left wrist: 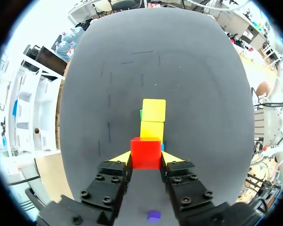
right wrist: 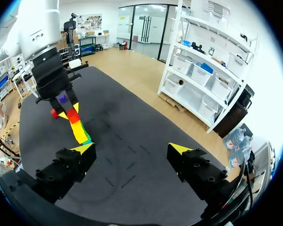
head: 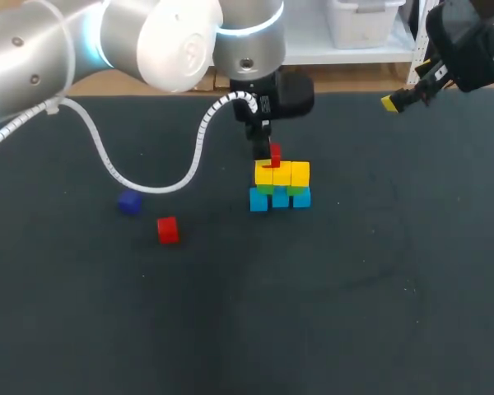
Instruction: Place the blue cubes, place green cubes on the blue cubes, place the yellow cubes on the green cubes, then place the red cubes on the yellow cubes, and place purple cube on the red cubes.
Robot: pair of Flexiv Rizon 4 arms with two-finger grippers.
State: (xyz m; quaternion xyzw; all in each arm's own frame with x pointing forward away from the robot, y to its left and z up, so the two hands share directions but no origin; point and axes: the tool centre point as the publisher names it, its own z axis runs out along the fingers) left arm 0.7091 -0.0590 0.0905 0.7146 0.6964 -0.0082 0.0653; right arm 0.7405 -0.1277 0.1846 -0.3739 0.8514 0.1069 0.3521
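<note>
At the table's middle stands a stack: a row of blue cubes [head: 280,198], green cubes [head: 266,189] on them, and yellow cubes [head: 283,174] on top. My left gripper [head: 272,159] hangs over the stack's left end, shut on a red cube [head: 275,154] just above a yellow cube. In the left wrist view the red cube [left wrist: 145,152] sits between the yellow tips of the left gripper [left wrist: 146,158], with the yellow cubes [left wrist: 153,110] ahead. My right gripper [head: 402,99] is open and empty at the far right, well away from the stack.
A purple cube [head: 129,202] and a second red cube [head: 167,230] lie loose on the black mat to the left of the stack. The left arm's white cable [head: 107,160] loops over the mat behind them.
</note>
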